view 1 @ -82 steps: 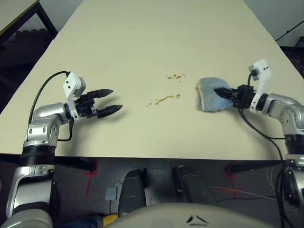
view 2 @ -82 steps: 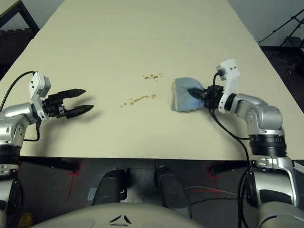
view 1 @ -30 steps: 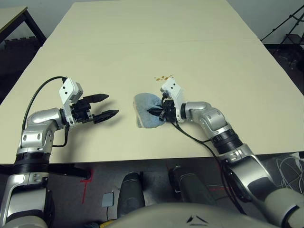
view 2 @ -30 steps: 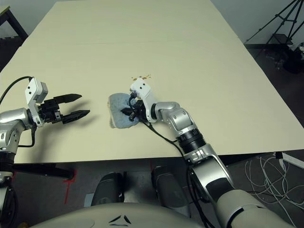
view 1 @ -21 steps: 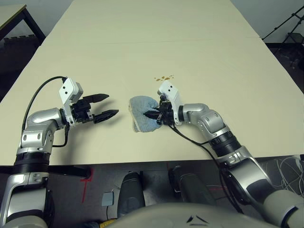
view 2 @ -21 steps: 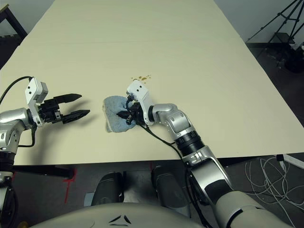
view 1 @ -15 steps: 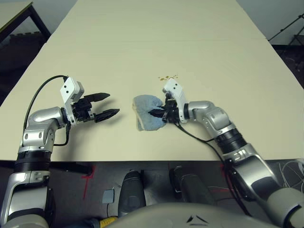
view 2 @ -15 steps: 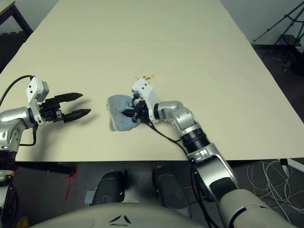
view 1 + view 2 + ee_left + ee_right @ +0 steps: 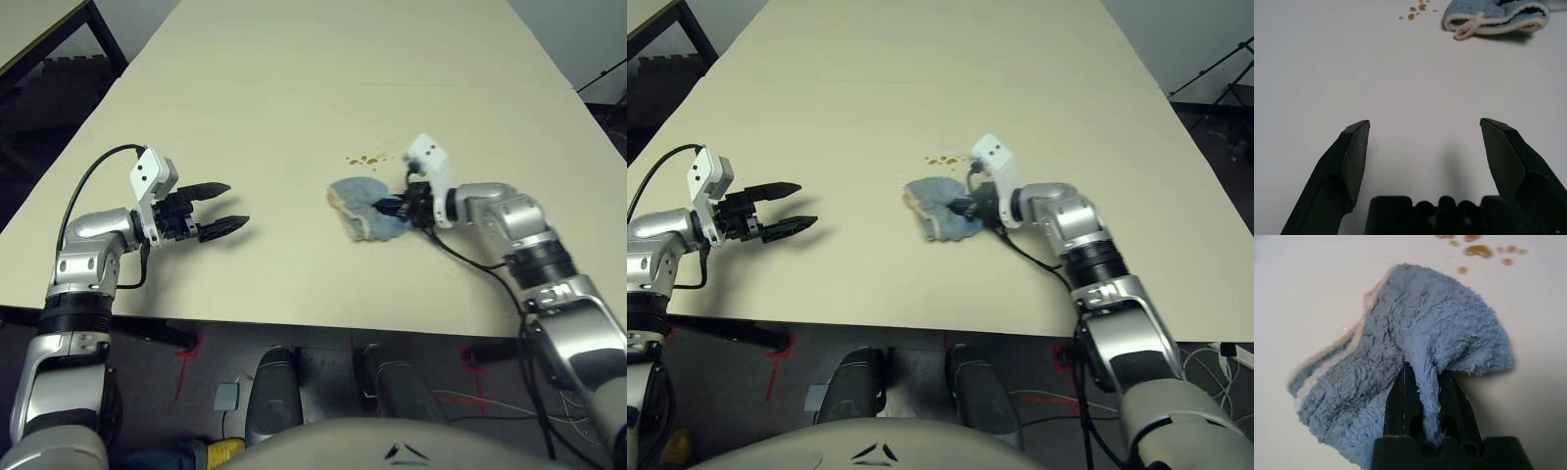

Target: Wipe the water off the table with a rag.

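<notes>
While you are watching through the head camera, the right fingers point(image 9: 400, 208) are pinching the rag point(image 9: 363, 207) and pressing it flat on the table point(image 9: 294, 88). The remaining water point(image 9: 366, 160) is sitting just beyond the rag's far edge, a little past the fingertips, apart from the cloth. The left fingers point(image 9: 223, 207) are hanging spread wide and holding nothing, well apart from the rag on its other side.

In the left wrist view, you are looking between the two parted fingers point(image 9: 1354, 156) at bare table. The rag point(image 9: 1496, 17) is lying far ahead of the tips with its cream edge facing them, and the water point(image 9: 1418, 11) is dotted just beside it.

In the right wrist view, the fingers point(image 9: 1425, 406) are clamping a raised fold of the blue rag point(image 9: 1415, 352), and the cloth is fanning out ahead of them. The amber water point(image 9: 1479, 250) is lying just past the rag's leading edge.

To do this stroke well, I judge you are needing to steer the rag forward over those drops, keeping it pressed flat so the terry is soaking rather than smearing. Keep the pinch firm, since only one fold is gripped and the cloth could be bunching or slipping.
</notes>
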